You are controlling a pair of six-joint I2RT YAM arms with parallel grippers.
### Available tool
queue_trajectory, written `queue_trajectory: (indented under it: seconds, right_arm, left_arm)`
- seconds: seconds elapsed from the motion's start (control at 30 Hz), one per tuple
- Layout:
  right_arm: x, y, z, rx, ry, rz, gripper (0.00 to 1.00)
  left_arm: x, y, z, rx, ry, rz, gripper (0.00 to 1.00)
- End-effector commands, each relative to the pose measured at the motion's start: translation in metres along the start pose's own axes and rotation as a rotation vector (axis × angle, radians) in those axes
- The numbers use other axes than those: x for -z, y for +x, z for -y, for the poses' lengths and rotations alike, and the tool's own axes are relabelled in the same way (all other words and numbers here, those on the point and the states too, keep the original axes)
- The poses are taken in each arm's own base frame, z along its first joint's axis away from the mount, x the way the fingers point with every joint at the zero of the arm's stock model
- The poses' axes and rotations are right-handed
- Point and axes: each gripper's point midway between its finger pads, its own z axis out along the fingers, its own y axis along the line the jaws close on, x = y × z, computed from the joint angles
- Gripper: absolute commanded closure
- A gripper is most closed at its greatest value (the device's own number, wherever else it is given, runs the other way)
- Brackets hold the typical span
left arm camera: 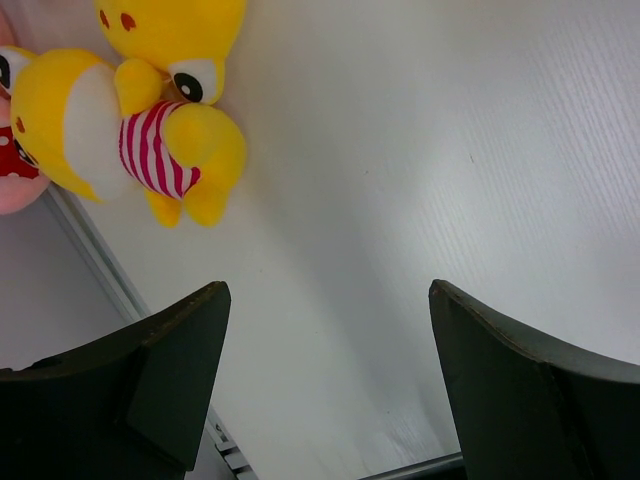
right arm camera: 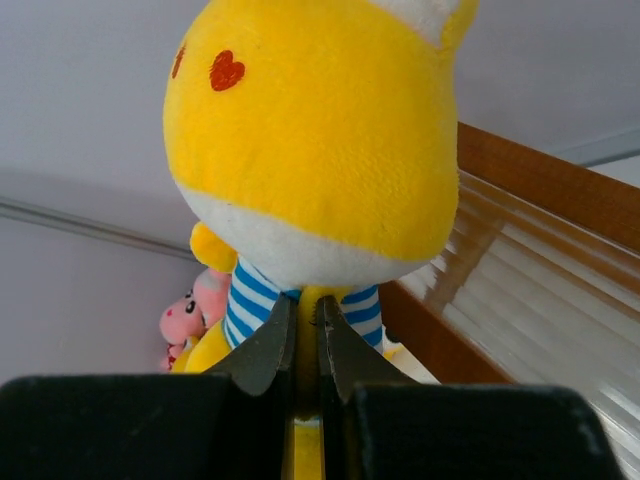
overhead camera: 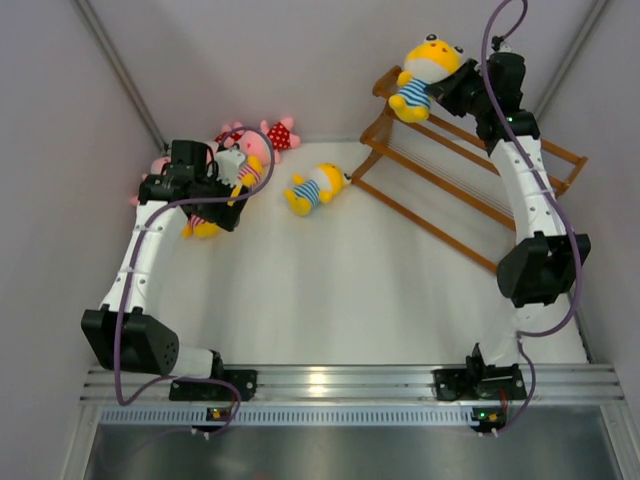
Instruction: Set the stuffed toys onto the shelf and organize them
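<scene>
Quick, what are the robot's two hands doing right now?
Left gripper: open, holding nothing.
Right gripper: shut on the yellow toy in the blue-striped shirt.

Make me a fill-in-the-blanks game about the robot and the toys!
1. The right gripper is shut on a plush toy in a ___-and-white striped shirt, up by the shelf.
2. The left gripper is ___ and holds nothing.
3. The lone toy lying on the table has ___ fur.
Missing words: blue, open, yellow.

Robot lab cell: plain panel walls (overhead camera: 60, 90), aluminium mounting rail (overhead camera: 340, 381).
</scene>
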Motion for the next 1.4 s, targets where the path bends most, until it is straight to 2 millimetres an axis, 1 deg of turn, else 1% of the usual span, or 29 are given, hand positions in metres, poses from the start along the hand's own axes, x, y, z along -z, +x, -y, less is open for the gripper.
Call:
queue_trajectory:
  seconds: [0.0,0.03,0.07,0.13,0.17,0.23,0.27,0.3,0.4,0.5,0.57,0.73,0.8,0.83,0.87,0.93,0.97,1.03,1.07,1.13,1.17,1.2,1.27,1.33,1.37]
  right_arm:
    - [0.012,-0.018,-0.004,-0.085,-0.028,0.018,1.0]
    - [0.012,-0.017,-0.002,-0.1,-0.025,0.017,0.98]
    - [0.012,-0.018,0.005,-0.115,-0.012,0.016,0.96]
    - [0.013,-0.02,0.007,-0.146,-0.023,0.02,0.94]
    - [0.013,-0.018,0.01,-0.162,-0.024,0.014,0.92]
    - [0.011,-0.017,0.01,-0.188,-0.043,-0.001,0.9]
    - [0.011,-0.02,0.013,-0.193,-0.039,0.004,0.88]
    - [0.014,-0.029,0.024,-0.206,-0.023,0.021,0.87]
    - [0.01,-0.03,0.034,-0.234,-0.01,0.017,0.87]
    - [0.009,-0.035,0.039,-0.234,-0.003,0.027,0.86]
    - [0.008,-0.035,0.045,-0.237,0.007,0.028,0.83]
    - [0.003,-0.029,0.061,-0.23,0.049,0.011,0.83]
    - [0.003,-0.028,0.063,-0.23,0.05,0.008,0.81]
    - [0.003,-0.027,0.065,-0.231,0.053,0.004,0.79]
    - [0.002,-0.027,0.066,-0.231,0.055,0.004,0.73]
    - [0.003,-0.029,0.068,-0.232,0.06,0.011,0.68]
    - [0.004,-0.03,0.068,-0.23,0.06,0.015,0.62]
    - [0.006,-0.032,0.067,-0.225,0.06,0.021,0.57]
    - [0.007,-0.035,0.066,-0.215,0.056,0.027,0.48]
    - [0.011,-0.037,0.063,-0.204,0.056,0.034,0.43]
    - [0.012,-0.038,0.064,-0.194,0.06,0.038,0.38]
    - [0.015,-0.04,0.06,-0.184,0.055,0.043,0.35]
    - [0.019,-0.041,0.06,-0.168,0.063,0.048,0.3]
    - [0.025,-0.045,0.056,-0.152,0.062,0.058,0.28]
    - [0.03,-0.048,0.053,-0.136,0.062,0.068,0.24]
  left_arm:
    - [-0.002,-0.003,0.003,0.017,0.014,0.02,0.14]
    - [-0.003,-0.002,0.004,0.017,0.019,0.017,0.14]
    - [-0.003,-0.002,0.004,0.014,0.02,0.017,0.14]
    - [-0.004,0.0,0.004,0.015,0.022,0.01,0.13]
    - [-0.004,0.0,0.004,0.015,0.021,0.011,0.14]
    - [-0.005,0.0,0.004,0.015,0.022,0.008,0.14]
    - [-0.005,0.0,0.005,0.016,0.024,0.009,0.14]
    - [-0.005,0.0,0.005,0.016,0.024,0.009,0.14]
    - [-0.005,0.001,0.005,0.017,0.025,0.006,0.14]
    - [-0.007,0.002,0.005,0.016,0.026,0.002,0.14]
    - [-0.007,0.002,0.005,0.014,0.026,0.002,0.14]
    - [-0.007,0.003,0.006,0.013,0.029,0.0,0.14]
    - [-0.007,0.003,0.006,0.011,0.029,0.0,0.14]
    - [-0.008,0.003,0.006,0.012,0.032,-0.001,0.14]
    - [-0.008,0.003,0.006,0.013,0.033,-0.002,0.14]
    - [-0.009,0.003,0.007,0.014,0.036,-0.002,0.14]
    - [-0.008,0.003,0.007,0.015,0.036,-0.002,0.14]
    - [-0.009,0.003,0.008,0.015,0.043,-0.002,0.14]
    - [-0.009,0.003,0.008,0.012,0.044,0.0,0.14]
    - [-0.009,0.003,0.009,0.014,0.048,0.001,0.14]
    - [-0.009,0.003,0.009,0.014,0.047,-0.001,0.14]
    - [-0.009,0.004,0.009,0.011,0.048,-0.003,0.14]
    - [-0.01,0.004,0.009,0.007,0.049,-0.002,0.14]
    - [-0.01,0.004,0.009,0.005,0.051,-0.003,0.14]
    - [-0.01,0.003,0.01,0.002,0.055,0.0,0.14]
